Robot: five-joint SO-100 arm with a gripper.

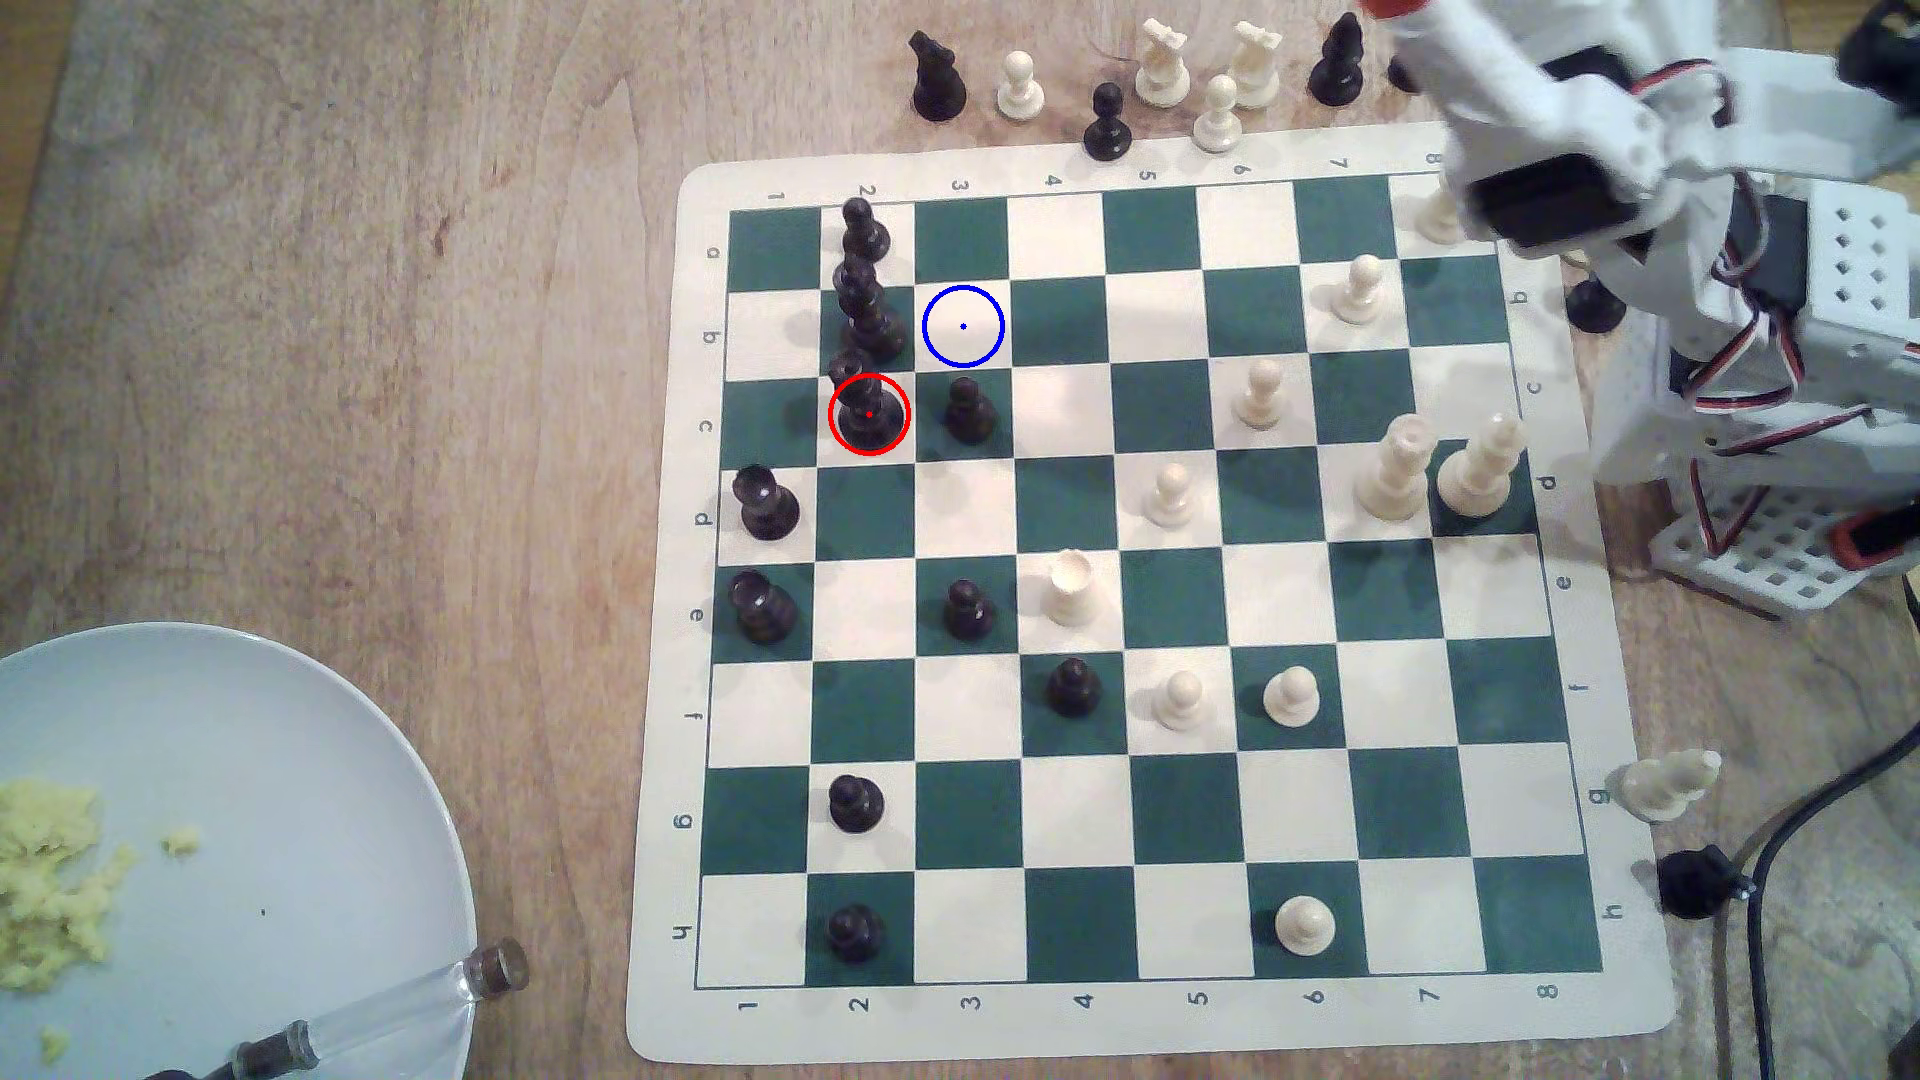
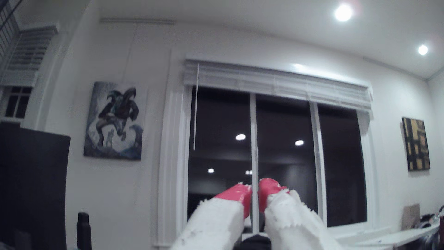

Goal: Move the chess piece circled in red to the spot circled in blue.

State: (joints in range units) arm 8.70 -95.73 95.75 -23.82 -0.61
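Observation:
The chess piece circled in red (image 1: 865,410) is a tall glossy black piece on a cream square near the exterior view's left side of the board, third in a column of black pieces. The spot circled in blue (image 1: 963,326) is a bare cream square one column to the exterior view's right and one row farther back. A black pawn (image 1: 968,412) stands just right of the circled piece. My gripper (image 2: 255,186) points up at a room window, its red-tipped white fingers nearly together with nothing between them. The white arm (image 1: 1579,135) is folded at the board's far right corner.
The green-and-cream board mat (image 1: 1143,1038) lies on a wooden table. A tall black piece and a black pawn stand directly behind the circled one. Captured pieces (image 1: 1158,68) line the far edge. A grey plate (image 1: 260,810) with food sits at the near left. Cables (image 1: 1766,935) run at the right.

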